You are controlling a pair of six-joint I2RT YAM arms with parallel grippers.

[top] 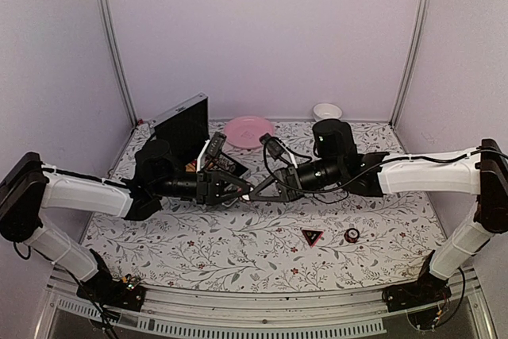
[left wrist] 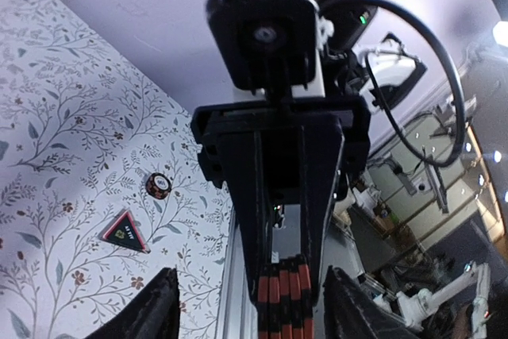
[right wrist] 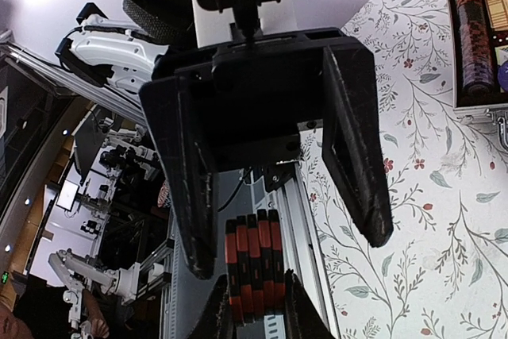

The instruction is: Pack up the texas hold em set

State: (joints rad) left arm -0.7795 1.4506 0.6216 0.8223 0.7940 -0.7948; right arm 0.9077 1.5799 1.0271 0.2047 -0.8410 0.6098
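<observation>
Nearest my bases, on the white tablecloth printed with grey leaves (top: 238,256), a small black-and-red triangle (top: 311,236) lies flat. Just to its right, apart from it, sits a single round dark-and-red chip (top: 352,234).

Beyond them, above the middle of the table, my two arms meet tip to tip. My right pincer (right wrist: 255,282) is drawn narrow on a short stack of red-and-black chips (right wrist: 252,256), one finger pressed on each end of the stack. My left pincer (left wrist: 252,275) is spread wide, its fingers standing on either side of the stack and not closed on it.

Farther back on the left, the square silver aluminium case (top: 186,125) stands open with its black-lined lid upright. Its base is partly hidden behind my left arm. My right wrist view shows a row of chips lying in one compartment and the metal handle on the outer wall. Just right of the case lies a round pink plate (top: 248,130). A small white bowl (top: 327,110) sits farther right, by the back wall.
</observation>
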